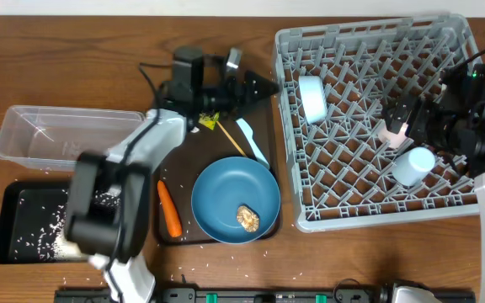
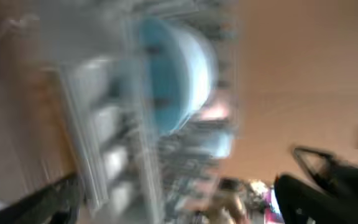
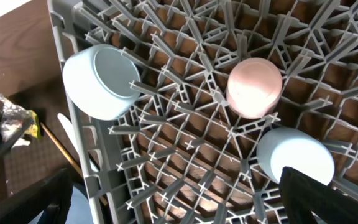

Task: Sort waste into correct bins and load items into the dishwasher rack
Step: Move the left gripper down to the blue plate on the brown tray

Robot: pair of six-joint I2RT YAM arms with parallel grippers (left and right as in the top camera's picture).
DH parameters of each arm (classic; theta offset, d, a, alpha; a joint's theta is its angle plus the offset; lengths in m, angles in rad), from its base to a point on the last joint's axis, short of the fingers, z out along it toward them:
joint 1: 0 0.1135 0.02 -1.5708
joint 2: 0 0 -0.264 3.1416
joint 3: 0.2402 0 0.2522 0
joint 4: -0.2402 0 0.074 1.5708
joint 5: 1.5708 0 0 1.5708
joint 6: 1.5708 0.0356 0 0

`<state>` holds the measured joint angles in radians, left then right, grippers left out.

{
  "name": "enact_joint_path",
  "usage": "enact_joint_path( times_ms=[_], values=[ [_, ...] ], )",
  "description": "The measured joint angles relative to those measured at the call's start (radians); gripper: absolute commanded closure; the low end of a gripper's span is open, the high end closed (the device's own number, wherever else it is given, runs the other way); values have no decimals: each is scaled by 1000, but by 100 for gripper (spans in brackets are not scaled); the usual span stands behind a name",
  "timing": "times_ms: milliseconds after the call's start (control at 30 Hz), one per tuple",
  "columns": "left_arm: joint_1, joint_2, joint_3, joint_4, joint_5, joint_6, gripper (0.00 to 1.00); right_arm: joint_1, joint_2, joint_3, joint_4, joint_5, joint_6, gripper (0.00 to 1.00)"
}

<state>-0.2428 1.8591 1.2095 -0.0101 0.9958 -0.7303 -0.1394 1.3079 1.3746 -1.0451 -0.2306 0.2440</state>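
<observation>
The grey dishwasher rack (image 1: 369, 202) holds the pale-blue bowl (image 1: 312, 97) on its side, the pinkish-white cup (image 1: 391, 130) and the light-blue cup (image 1: 413, 164); all three also show in the right wrist view: bowl (image 3: 101, 81), pink cup (image 3: 255, 87), blue cup (image 3: 294, 155). My right gripper (image 3: 176, 199) is open and empty above the rack floor. My left gripper (image 1: 261, 86) hovers by the rack's left wall; its view is blurred, with the fingers wide apart (image 2: 179, 205). The dark-blue plate (image 1: 226, 189) carries the brown food lump (image 1: 247, 217). The carrot (image 1: 169, 208) and white utensil (image 1: 252, 139) lie beside it.
The brown serving tray (image 1: 183, 160) holds the plate, carrot and utensil. Crumpled foil (image 3: 8, 118) and yellow-green wrapper (image 1: 208, 121) lie at its far edge. The clear tub (image 1: 57, 135) and the black tray (image 1: 11, 202) with rice grains stand at the left.
</observation>
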Motion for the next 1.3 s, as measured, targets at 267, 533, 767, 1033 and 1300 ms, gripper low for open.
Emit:
enact_joint_path(
  times_ms=[267, 533, 767, 1033, 1300],
  values=[
    [7, -305, 0, -629, -694, 282, 2, 0, 0, 0, -4, -1, 0, 1],
    [7, -543, 0, -863, -922, 446, 2, 0, 0, -1, 0, -1, 0, 1],
    [7, -546, -3, -998, -956, 464, 1, 0, 0, -1, 3, -2, 1, 1],
    [-10, -525, -26, -1088, -922, 443, 6, 0, 0, -1, 15, -5, 2, 1],
    [-108, -522, -214, -971, -888, 419, 32, 0, 0, -1, 20, -5, 16, 1]
  ],
)
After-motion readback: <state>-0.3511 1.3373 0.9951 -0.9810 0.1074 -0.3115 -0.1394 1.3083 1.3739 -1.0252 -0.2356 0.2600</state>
